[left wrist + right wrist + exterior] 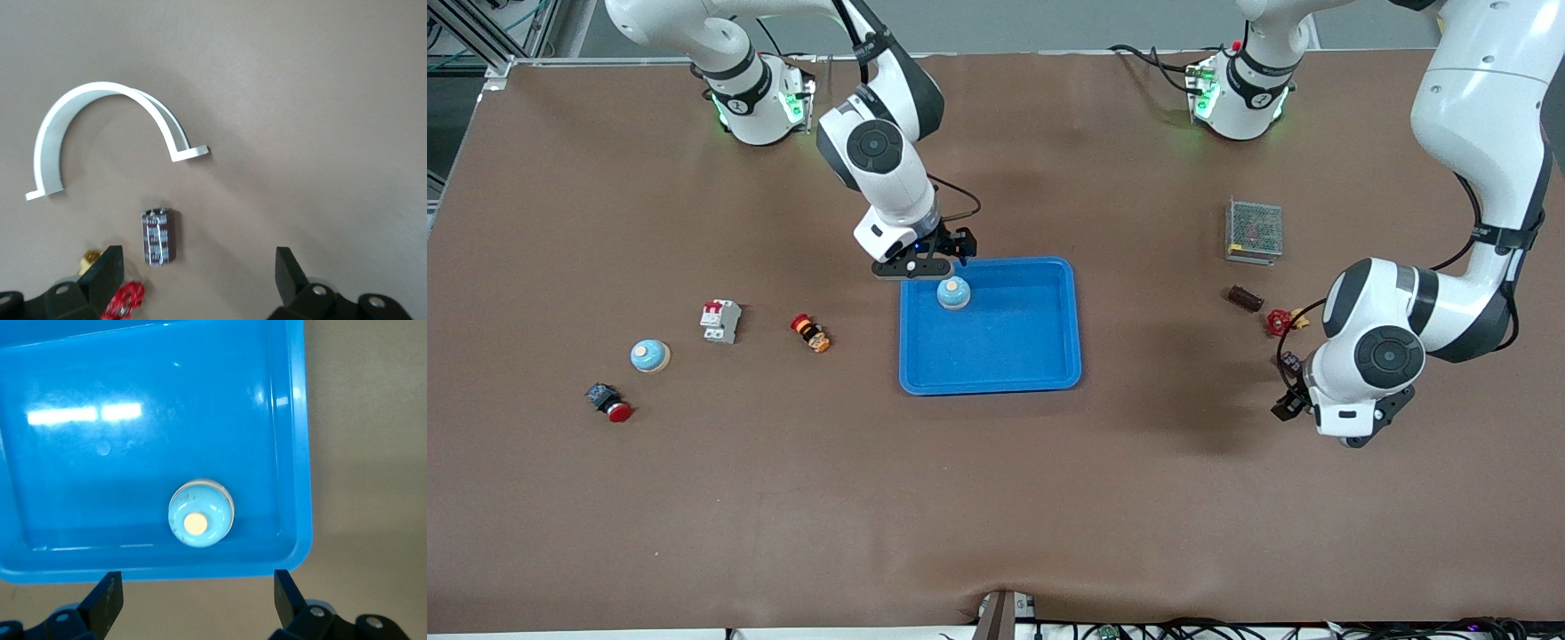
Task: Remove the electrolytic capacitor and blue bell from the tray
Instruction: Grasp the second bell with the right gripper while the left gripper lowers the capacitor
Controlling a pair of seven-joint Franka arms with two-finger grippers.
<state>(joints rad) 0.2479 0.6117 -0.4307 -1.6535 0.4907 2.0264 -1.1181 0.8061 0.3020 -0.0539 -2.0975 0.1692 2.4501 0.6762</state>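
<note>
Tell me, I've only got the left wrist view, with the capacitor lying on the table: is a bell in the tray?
Observer: Yes, one bell sits upright in the blue tray, close to the rim farthest from the front camera.
Operator: Where's the right end effector?
Observer: The right end effector is open and holds nothing. It is over that same rim, beside the bell.
Operator: Any other bell around?
Observer: A second bell stands on the table toward the right arm's end, near a white breaker.
</note>
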